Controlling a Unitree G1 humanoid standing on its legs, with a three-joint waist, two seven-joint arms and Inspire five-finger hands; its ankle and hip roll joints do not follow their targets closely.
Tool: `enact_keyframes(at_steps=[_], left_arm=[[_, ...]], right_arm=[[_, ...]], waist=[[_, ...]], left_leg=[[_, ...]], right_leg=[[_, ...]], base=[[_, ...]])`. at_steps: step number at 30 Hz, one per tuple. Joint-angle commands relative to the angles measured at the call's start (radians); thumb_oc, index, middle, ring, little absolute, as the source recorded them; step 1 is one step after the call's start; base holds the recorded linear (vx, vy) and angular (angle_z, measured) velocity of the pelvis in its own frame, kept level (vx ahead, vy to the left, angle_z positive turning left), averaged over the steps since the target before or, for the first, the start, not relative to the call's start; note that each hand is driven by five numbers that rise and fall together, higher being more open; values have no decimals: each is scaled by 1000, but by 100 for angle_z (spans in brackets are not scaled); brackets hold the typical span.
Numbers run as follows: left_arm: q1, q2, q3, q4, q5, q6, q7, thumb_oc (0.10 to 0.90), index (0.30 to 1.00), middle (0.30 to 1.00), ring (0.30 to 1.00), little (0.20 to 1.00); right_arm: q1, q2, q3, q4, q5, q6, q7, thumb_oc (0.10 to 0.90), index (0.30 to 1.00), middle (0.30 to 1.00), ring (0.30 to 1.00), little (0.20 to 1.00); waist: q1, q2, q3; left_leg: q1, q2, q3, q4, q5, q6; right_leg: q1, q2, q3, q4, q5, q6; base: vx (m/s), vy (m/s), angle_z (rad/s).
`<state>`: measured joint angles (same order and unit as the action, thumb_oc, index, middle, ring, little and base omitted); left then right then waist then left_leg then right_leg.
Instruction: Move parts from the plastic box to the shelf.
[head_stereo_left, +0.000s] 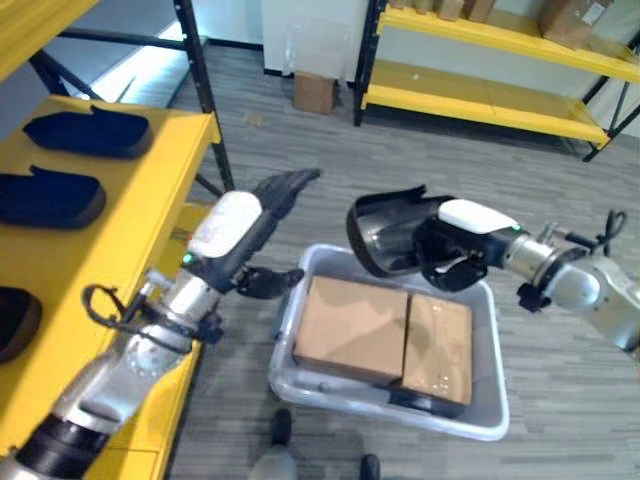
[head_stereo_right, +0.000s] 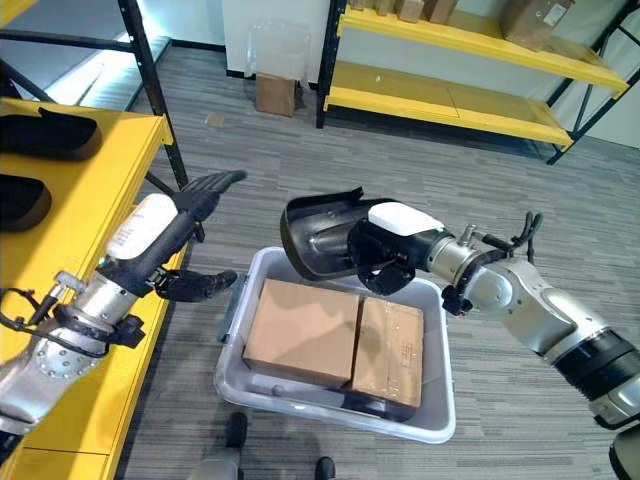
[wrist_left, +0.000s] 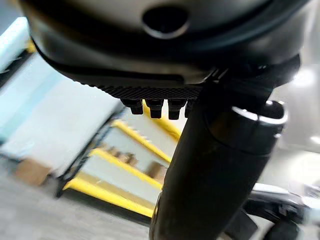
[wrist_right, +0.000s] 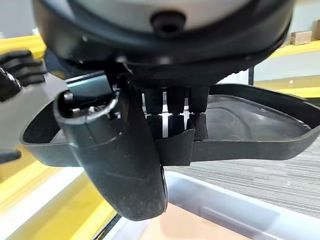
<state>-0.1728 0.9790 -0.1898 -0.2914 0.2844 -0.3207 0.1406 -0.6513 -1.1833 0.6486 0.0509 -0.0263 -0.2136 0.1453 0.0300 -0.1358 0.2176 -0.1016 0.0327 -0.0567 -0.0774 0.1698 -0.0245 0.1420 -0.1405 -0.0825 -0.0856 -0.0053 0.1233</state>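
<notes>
Above plastic box (head_stereo_right: 440, 395), black part (head_stereo_right: 318, 240) in right hand (head_stereo_right: 385, 250) fingers (wrist_right: 170, 102)

The left hand (head_stereo_left: 240, 235) reaches toward one o'clock, fingers straight and spread. The right hand (head_stereo_right: 385, 250) points toward nine o'clock, fingers curled in a pinch.

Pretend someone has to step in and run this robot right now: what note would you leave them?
Right hand: shut on a black moulded plastic tray-shaped part, held in the air above the far end of the grey plastic box.
Left hand: open, holding nothing, raised between the box and the yellow shelf.
Done: similar black parts already lie on the shelf.
Left: set the held part on the shelf. Two brown cardboard boxes sit in the plastic box, with something dark beneath.
</notes>
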Motion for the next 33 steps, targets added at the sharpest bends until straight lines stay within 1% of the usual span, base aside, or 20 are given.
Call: enact_keyframes(at_steps=[1,5,7,9,10,12,13,16,17,19,20,24,29,33], left_arm=[[-62,-14,-57,-27,51,-85,69,900,1000,1000,1000,1000],[-105,25,-91,-50,122,-95,82,900,1000,1000,1000,1000],[-121,36,-105,-54,135,-99,80,900,1000,1000,1000,1000],[-145,49,-128,-63,157,-104,84,900,1000,1000,1000,1000],[-173,58,-155,-68,180,-105,88,900,1000,1000,1000,1000],[-218,62,-197,-74,199,-111,88,900,1000,1000,1000,1000],[-222,62,-200,-71,200,-111,89,900,1000,1000,1000,1000],[-312,58,-276,-71,241,-116,99,900,1000,1000,1000,1000],[-326,56,-287,-73,252,-116,100,900,1000,1000,1000,1000],[-357,52,-310,-65,275,-113,111,900,1000,1000,1000,1000],[-379,40,-332,-36,302,-102,121,900,1000,1000,1000,1000],[-391,34,-343,-9,321,-93,129,900,1000,1000,1000,1000],[-411,14,-367,53,364,-77,136,900,1000,1000,1000,1000],[-397,17,-357,77,381,-68,140,900,1000,1000,1000,1000]], right_arm=[[-160,11,38,43,73,-36,-60,400,300,300,300,300],[-186,20,61,35,65,-41,-61,400,300,300,300,300],[-192,22,65,32,61,-43,-62,400,300,300,300,300],[-203,31,73,30,59,-45,-64,400,300,300,300,300],[-222,40,88,28,52,-44,-65,400,300,300,300,300],[-244,55,103,29,51,-44,-67,400,300,300,300,300],[-245,55,104,31,51,-44,-68,400,300,300,300,300],[-268,81,120,38,44,-44,-72,400,300,300,300,300],[-272,87,123,37,43,-45,-74,400,300,300,300,300],[-279,100,127,38,41,-44,-74,400,300,300,300,300],[-293,123,131,44,35,-44,-80,400,300,300,300,300],[-296,137,129,49,30,-41,-83,400,300,300,300,300],[-309,175,128,63,27,-36,-86,400,300,300,300,300],[-307,176,122,63,25,-35,-88,400,300,300,300,300]], waist=[[4,12,-197],[-1,11,-197],[-1,11,-196],[-3,11,-198],[-7,10,-198],[-9,9,-198],[-9,9,-198],[-15,9,-196],[-18,10,-196],[-21,10,-194],[-23,12,-193],[-23,12,-192],[-29,15,-197],[-31,15,-199]], left_leg=[[77,99,41,-10,-85,-51],[80,101,44,-10,-87,-51],[82,101,44,-10,-87,-51],[83,102,45,-10,-89,-51],[85,103,48,-10,-90,-51],[86,104,50,-10,-91,-51],[86,104,50,-10,-91,-51],[91,104,53,-10,-93,-50],[92,105,54,-10,-93,-50],[94,107,57,-10,-94,-51],[97,107,61,-10,-95,-50],[100,107,64,-10,-97,-49],[106,106,71,-10,-102,-47],[110,105,73,-10,-103,-47]], right_leg=[[-60,-16,16,73,31,22],[-58,-15,19,71,29,22],[-57,-15,20,70,29,22],[-56,-15,20,69,28,21],[-55,-14,21,67,28,22],[-55,-14,24,67,27,21],[-55,-14,24,67,27,21],[-53,-11,28,67,25,20],[-53,-11,29,68,24,19],[-54,-10,31,70,23,19],[-54,-10,39,68,24,18],[-54,-10,42,67,24,18],[-51,-11,48,65,23,16],[-49,-11,51,64,22,16]], base=[[0,0,0],[0,0,0],[0,0,0],[0,0,0],[0,0,0],[0,0,0],[0,0,0],[0,0,0],[0,0,0],[0,0,0],[6,4,-4],[5,3,-11],[11,3,-3],[0,0,0]])
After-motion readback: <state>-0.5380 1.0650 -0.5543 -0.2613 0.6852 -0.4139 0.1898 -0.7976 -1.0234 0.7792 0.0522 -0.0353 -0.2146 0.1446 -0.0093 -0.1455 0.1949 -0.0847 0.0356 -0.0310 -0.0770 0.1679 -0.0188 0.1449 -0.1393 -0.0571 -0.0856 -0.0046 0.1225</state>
